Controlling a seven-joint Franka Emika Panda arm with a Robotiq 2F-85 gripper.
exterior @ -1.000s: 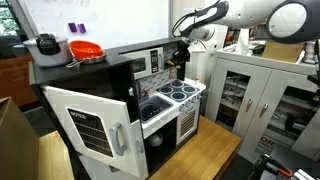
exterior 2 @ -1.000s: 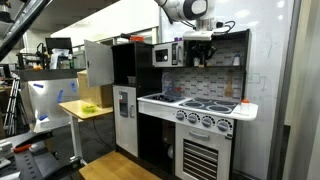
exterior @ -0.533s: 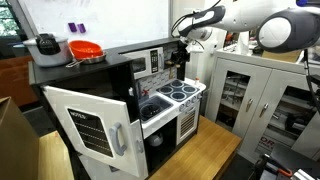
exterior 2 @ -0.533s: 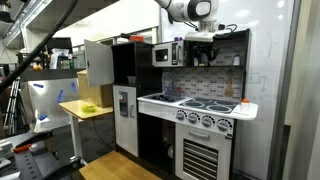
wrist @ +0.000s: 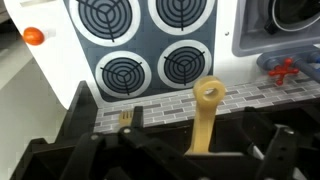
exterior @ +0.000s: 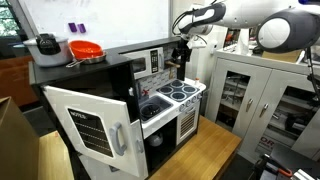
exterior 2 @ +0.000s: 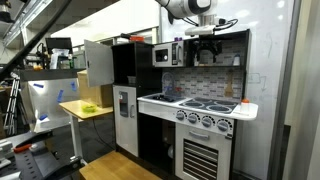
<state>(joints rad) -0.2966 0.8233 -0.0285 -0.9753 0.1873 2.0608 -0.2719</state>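
I hold the hand [exterior 2: 205, 54] high against the back wall of the toy kitchen [exterior: 100, 120], right of centre in an exterior view, above the stove top [exterior 2: 200, 104]. In the wrist view its fingers [wrist: 80, 122] stand wide apart, released. A yellow utensil [wrist: 203, 122] with a ring end (a spatula handle, I think) lies on the shelf between them at lower centre, touching neither that I can see. The burners [wrist: 125, 75] fill the top of that frame, with a small bottle's orange cap [wrist: 35, 37] at upper left.

White lettering on dark door panel [exterior: 92, 128] reads "NOTES:".
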